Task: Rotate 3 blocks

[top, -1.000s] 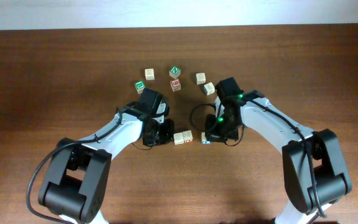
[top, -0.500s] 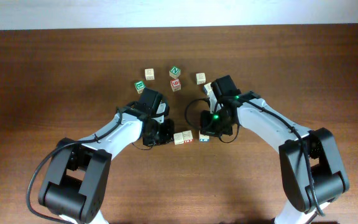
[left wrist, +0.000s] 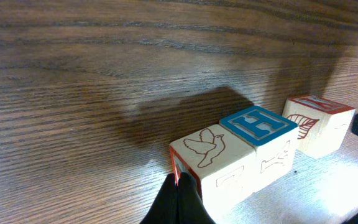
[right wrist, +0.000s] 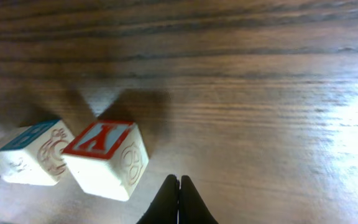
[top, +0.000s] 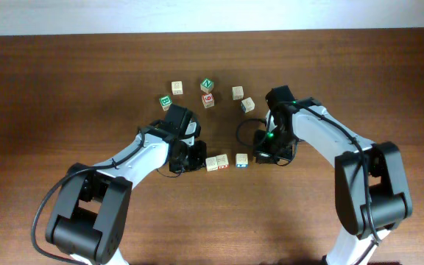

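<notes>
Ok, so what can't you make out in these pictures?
Overhead: fingertips of left gripper and right gripper, hidden under their own wrists.
Overhead: print on the row of blocks, too small.
Left wrist: letter on the red-topped block, too foreshortened.
Right wrist: letter on the blue-topped block, blurred, near the left edge.

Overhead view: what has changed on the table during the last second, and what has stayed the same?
The right claw, shut, went left over the single block, then drew back to the right; that block now stands free beside the pair of blocks. Nothing was gripped. The left claw, shut at the pair, and the six farther blocks stayed as they were.
</notes>
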`<state>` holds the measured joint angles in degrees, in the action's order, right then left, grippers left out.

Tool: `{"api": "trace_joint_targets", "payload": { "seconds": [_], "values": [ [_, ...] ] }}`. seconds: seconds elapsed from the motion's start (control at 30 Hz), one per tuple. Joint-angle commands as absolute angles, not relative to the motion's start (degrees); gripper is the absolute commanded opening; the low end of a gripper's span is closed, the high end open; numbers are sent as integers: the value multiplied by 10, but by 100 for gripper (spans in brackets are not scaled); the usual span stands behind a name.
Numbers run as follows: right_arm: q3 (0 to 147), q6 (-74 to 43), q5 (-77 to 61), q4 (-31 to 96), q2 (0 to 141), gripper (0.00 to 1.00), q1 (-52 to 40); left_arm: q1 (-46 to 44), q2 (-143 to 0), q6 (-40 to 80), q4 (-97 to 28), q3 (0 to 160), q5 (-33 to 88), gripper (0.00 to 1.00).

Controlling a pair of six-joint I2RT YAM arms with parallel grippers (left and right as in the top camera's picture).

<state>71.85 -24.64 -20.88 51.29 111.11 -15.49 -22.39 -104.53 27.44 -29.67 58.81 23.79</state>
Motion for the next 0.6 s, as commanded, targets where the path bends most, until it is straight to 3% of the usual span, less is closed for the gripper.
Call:
{"api": "trace_joint_targets", "payload": {
  "seconds": [0.0,0.37,0.57],
  "values": [
    [714,-245,-222,498,1120,4,-177,-223,-1049,267,-296,591,248,0],
    [714,-270,-236,445,1120,4,-202,-223,-1049,267,-296,591,252,0],
    [714,-227,-242,424,1120,4,-222,-223,-1049,267,-296,591,253,0]
  ]
}}
